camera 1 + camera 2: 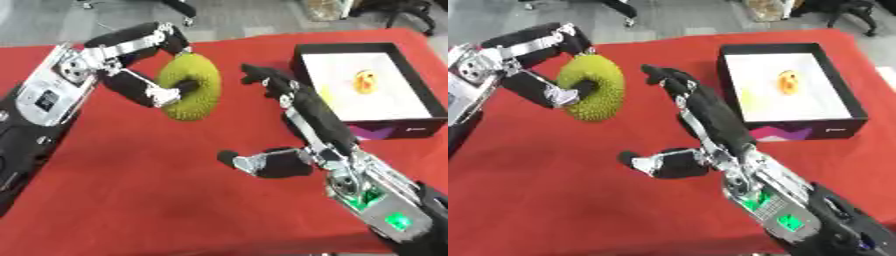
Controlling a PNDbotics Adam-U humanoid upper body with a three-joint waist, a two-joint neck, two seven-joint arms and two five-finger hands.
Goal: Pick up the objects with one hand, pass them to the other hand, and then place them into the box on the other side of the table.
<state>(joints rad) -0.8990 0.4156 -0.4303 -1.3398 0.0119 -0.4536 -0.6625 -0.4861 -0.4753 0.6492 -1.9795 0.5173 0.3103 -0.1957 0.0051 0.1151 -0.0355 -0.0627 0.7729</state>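
Left eye view: the left hand point(144, 60) is up in the air over the red table point(131, 190).
Left hand: its fingers and thumb are curled round the green ring point(191, 86), one part poking through the hole. It grips through the hole so the ring cannot slip.
Green ring: it is a bumpy, yellow-green ring. It is off the table, standing on its edge, with its far side turned to the other hand. That leaves a free part to grab.
Right hand: the right hand point(284, 120) is spread wide, fingers straight, thumb out to the side. It holds nothing. It sits just beside the ring, not touching it, ready to take it.
Box: the black box point(411, 75) is on the right side, white inside. A small yellow-orange thing point(365, 81) lies in it.
Next step, I think: the right hand takes the ring, since it is nearer the box.
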